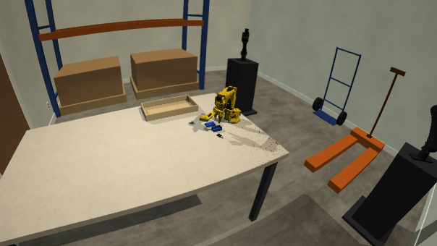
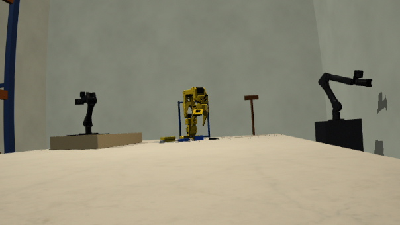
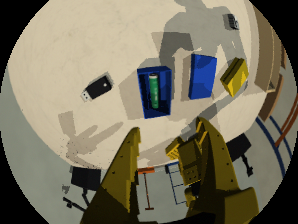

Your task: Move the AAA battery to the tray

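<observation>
- Top view: the tan tray [image 1: 147, 110] sat on the table [image 1: 108, 159] with nothing visible inside it. The yellow arm [image 1: 227, 103] stood just to its right, folded over a little cluster of things. Right in front of the arm lay two blue pieces side by side, the blue lid [image 1: 209, 124] and the open blue box [image 1: 217, 128], with a yellow box [image 1: 206, 116] closer to the tray. A small dark item [image 1: 219, 135] lay just past the blue box, another small grey item [image 1: 192, 123] on the tray side. Too tiny here to see into the box.
- Exterior view: super low angle, so the tray [image 2: 96, 140] only showed its side wall. The arm [image 2: 195, 109] hunched over with the claw [image 2: 201, 122] pointing down, hanging above the blue pieces, not touching them. Couldn't make out the battery from here.
- Wrist view: this one's the good one. The blue box [image 3: 143, 94] was open and upright, and the green AAA battery [image 3: 153, 90] lay flat inside it, long axis running along the box's long side, roughly up-down in the picture. Which end was which, I couldn't tell. The blue lid [image 3: 202, 75] lay just beside it, apart, with the yellow box [image 3: 234, 76] next over. The claw [image 3: 169, 145] stood wide open with nothing in it, raised over the table near the box's short end.
</observation>
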You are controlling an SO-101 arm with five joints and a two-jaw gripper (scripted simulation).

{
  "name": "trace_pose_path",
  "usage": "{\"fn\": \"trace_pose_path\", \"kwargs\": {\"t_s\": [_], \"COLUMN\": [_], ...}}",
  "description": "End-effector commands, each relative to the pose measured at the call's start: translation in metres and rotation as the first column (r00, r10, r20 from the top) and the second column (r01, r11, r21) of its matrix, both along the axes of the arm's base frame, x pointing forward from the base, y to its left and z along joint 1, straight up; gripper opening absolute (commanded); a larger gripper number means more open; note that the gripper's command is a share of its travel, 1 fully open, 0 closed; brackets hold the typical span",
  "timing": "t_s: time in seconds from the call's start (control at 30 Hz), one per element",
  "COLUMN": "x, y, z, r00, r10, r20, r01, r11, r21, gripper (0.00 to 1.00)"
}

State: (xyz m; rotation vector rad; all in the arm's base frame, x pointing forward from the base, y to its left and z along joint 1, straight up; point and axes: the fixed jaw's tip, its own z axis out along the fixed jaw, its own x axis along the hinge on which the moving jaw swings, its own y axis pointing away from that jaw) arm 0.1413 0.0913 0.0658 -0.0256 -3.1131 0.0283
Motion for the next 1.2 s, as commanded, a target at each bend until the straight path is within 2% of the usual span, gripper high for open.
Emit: {"fn": "trace_pose_path", "kwargs": {"t_s": [0.0,1.17], "x": [0.0021,0.0009], "y": [0.0032,0.0025], "z": [0.0058,0.0028], "r00": [1.0,1.0], "r10": [-0.002,-0.002], "r20": [0.029,0.029], "r01": [0.002,0.002], "r11": [1.0,1.0], "r21": [0.018,0.018], "gripper": [0.27,0.27]}}
